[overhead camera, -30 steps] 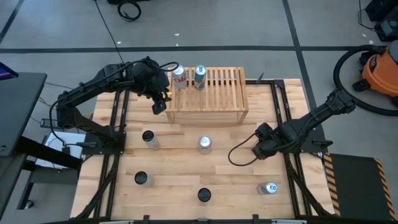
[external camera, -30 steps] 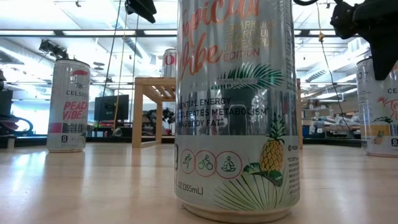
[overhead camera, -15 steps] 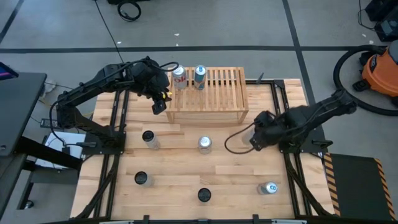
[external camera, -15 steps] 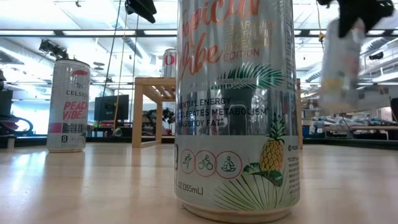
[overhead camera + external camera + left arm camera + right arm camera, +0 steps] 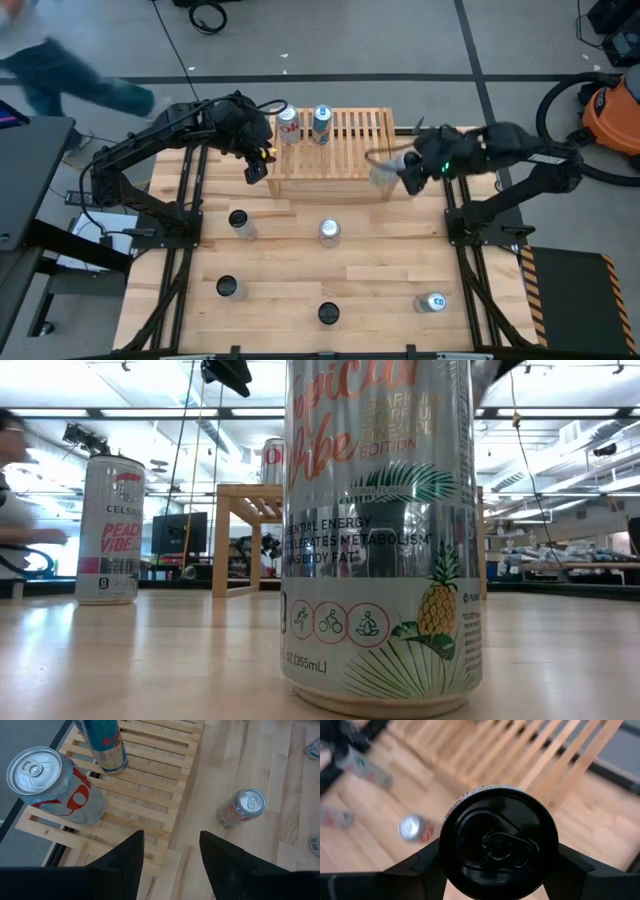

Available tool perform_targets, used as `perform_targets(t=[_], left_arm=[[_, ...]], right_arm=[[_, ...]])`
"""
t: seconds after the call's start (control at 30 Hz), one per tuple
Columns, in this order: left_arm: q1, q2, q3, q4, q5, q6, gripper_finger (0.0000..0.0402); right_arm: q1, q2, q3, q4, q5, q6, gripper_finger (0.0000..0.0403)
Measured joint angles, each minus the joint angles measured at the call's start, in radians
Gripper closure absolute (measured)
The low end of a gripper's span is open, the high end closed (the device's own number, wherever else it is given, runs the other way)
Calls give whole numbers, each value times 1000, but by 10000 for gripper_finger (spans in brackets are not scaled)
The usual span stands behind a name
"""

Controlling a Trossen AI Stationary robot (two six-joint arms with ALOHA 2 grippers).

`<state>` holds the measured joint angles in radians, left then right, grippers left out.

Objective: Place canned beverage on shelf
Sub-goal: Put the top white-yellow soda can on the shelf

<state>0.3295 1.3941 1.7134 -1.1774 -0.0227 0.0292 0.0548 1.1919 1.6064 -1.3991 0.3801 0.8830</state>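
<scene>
The light-wood slatted shelf (image 5: 340,150) stands at the table's far side. A red-and-white can (image 5: 288,125) and a blue can (image 5: 321,122) stand upright on its left part; both also show in the left wrist view (image 5: 52,785) (image 5: 105,745). My right gripper (image 5: 402,172) is shut on a black-topped can (image 5: 497,840), in the air at the shelf's right end. My left gripper (image 5: 255,167) hangs open and empty by the shelf's left near corner, its fingers apart in the left wrist view (image 5: 170,865). My right gripper pinches the black-topped can between its two fingers, which lie on opposite sides of the can's wall (image 5: 445,855) close under the top. The fingers (image 5: 422,867) come from above. The can is tilted, lifted clear of table and shelf.
Several more cans stand on the table: (image 5: 240,222), (image 5: 329,232), (image 5: 227,288), (image 5: 328,313); one (image 5: 434,302) stands near the near right corner. One can (image 5: 380,530) fills the low view. A person (image 5: 60,70) moves past the table's far left.
My right gripper has lifted the black-topped can off the table's right side and carried it up and toward the far edge, to the shelf's right end. The can has tilted. A person has come into view at the far left.
</scene>
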Motion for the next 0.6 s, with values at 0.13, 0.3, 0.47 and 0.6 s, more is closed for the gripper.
perform_targets(t=[0.13, 0.3, 0.47, 0.6], left_arm=[[0, 0, 0, 0, 0, 1, 209], [0, 0, 0, 0, 0, 1, 209], [0, 0, 0, 0, 0, 0, 209], [0, 0, 0, -1, 0, 0, 209]], right_arm=[[-108, 0, 43, 56, -5, -94, 146], [-242, 2, 59, 144, -32, -208, 146], [-343, 31, 60, 217, -70, -308, 146], [-390, 73, 60, 229, -123, -336, 146]])
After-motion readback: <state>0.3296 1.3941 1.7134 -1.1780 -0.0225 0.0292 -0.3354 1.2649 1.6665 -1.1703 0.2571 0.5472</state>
